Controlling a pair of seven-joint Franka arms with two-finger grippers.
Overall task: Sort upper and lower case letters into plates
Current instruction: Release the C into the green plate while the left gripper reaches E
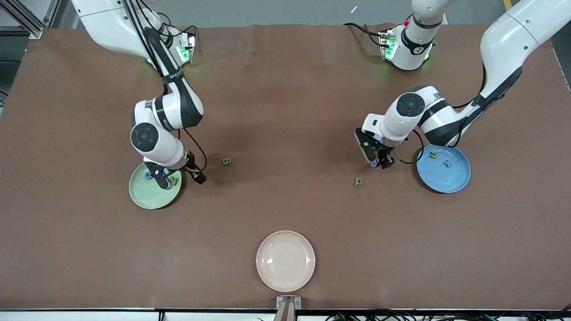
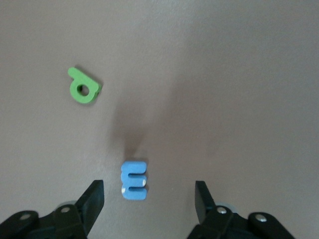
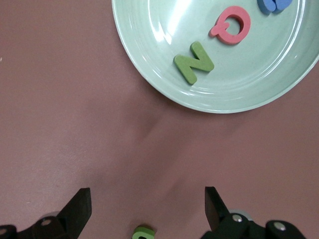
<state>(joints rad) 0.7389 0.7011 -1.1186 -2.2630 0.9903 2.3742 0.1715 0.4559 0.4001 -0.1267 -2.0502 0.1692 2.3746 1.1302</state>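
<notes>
The blue m (image 2: pixel 134 180) lies flat on the brown table (image 1: pixel 285 111) between the parted fingers of the left gripper (image 2: pixel 149 196), which is low over it and not yet clamped on it. If the fingers are closed off-centre, the small letter could be pushed aside or tipped out of the grasp; the green p (image 2: pixel 84 86), lying near it and nearer the front camera, could also be nudged. The bright blue plate (image 1: pixel 459 178) sits just beside that gripper, toward the left arm's end of the table, so the carry would be short.

The right gripper (image 3: pixel 148 206) hovers with its fingers wide apart and empty by the rim of the pale green plate (image 3: pixel 149 64). The green B (image 1: pixel 226 161) lies on the table nearby.

By count: two sorting plates and one cream-beige plate (image 1: pixel 285 261). In the pale green plate three letters are seen: green N (image 3: pixel 194 62), red Q (image 3: pixel 231 25) and a blue letter (image 3: pixel 274 4), partly cut off. In the blue plate two are seen, a green one (image 1: pixel 433 154) and the blue x (image 1: pixel 447 163). Three letters remain on the table.
</notes>
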